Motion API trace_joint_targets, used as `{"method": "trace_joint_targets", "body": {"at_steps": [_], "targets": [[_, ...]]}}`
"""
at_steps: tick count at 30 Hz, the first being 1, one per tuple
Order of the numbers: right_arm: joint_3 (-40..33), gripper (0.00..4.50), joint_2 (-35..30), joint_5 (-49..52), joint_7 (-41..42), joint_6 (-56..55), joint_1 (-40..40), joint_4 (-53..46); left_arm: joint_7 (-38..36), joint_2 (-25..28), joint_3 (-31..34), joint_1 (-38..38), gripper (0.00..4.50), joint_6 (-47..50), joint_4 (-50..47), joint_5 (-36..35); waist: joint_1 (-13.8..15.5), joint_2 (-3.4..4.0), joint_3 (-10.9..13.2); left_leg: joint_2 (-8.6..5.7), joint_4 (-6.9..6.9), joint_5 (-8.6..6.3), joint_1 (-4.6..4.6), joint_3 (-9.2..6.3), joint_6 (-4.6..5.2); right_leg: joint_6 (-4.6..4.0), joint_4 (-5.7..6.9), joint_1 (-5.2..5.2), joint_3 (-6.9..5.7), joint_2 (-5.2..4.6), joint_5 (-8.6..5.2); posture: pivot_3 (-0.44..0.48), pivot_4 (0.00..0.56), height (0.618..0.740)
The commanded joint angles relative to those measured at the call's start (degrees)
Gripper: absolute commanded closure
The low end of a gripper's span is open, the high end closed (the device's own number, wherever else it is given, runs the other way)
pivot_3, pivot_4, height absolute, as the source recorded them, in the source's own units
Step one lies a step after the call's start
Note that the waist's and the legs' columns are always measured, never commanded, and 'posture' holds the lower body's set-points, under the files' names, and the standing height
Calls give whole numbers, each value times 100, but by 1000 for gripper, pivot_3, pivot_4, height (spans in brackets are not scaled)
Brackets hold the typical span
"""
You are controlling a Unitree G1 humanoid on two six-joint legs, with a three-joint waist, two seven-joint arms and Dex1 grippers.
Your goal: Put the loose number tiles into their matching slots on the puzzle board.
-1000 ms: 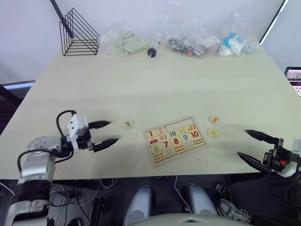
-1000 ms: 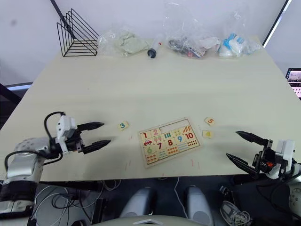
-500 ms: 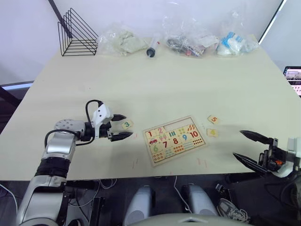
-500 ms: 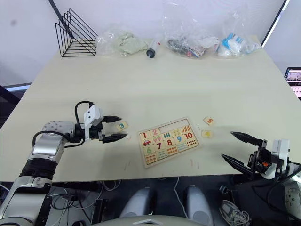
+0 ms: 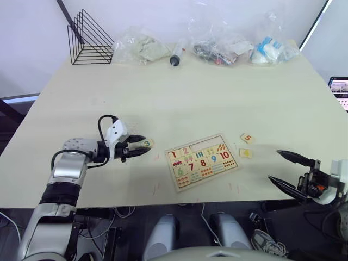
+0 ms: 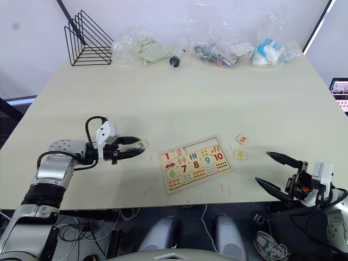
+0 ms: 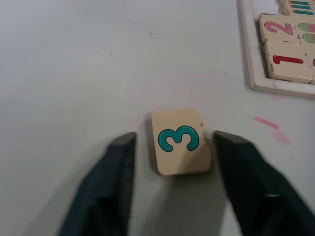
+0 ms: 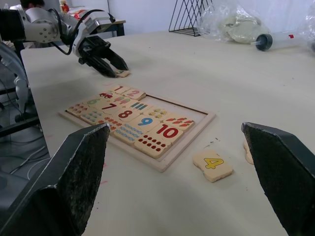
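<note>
One small tile with a teal 3 (image 7: 179, 141) lies flat on the bench (image 5: 179, 98), between the two black fingers (image 7: 110, 182) of the left tool (image 5: 137, 147). The fingers sit close on each side of the tile, with a thin gap still showing by each one, so the tool is nearly shut around the tile and not yet pressing it. In the left wrist view the 3 lies on its side.

Just beside it, toward the robot's right, is the puzzle board (image 5: 202, 161). Its long side runs across the bench and is turned a little, so the right end sits farther from the robot. The 1 and 2 already sit in the top row, at the board's left end. Next to them is a bare strip (image 5: 204, 143) of the slots.

Two more loose tiles lie near the board's right end: the orange 5 (image 5: 247, 138), and the yellow 4 (image 5: 246, 153) just in front of it.

The right tool (image 5: 289, 171) hangs over the front right of the bench, well apart from the tiles, with its fingers spread wide.

At the far edge are a black wire rack (image 5: 89, 39), a syringe (image 5: 176, 55) and some clear bags (image 5: 228, 43).
</note>
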Motion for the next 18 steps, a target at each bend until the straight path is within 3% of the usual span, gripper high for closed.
{"method": "trace_joint_targets", "body": {"at_steps": [1, 11, 18], "targets": [[-80, 0, -55, 14, 36, -108, -53, 2, -7, 56, 92, 89, 3582, -79, -72, -34, -1, 0, 0, 0, 0, 0, 0, 0, 0, 0, 0, 0, 0, 0, 0, 0, 150, 740], [-96, 0, -75, -6, 21, -89, -106, -3, -276, 405, 151, 97, 3578, -156, -636, -88, 0, 0, 1, 1, 0, 0, -1, -1, 0, 0, 1, -1, 0, 0, 0, 0, 150, 740], [-82, 0, 5, 2, -23, -131, -40, -73, -309, 848, 54, -155, 3578, 1157, -2017, -401, 6, 2, 4, 2, 0, 0, -4, -3, 0, 0, 1, -1, 0, -3, 0, 0, 150, 740]]}}
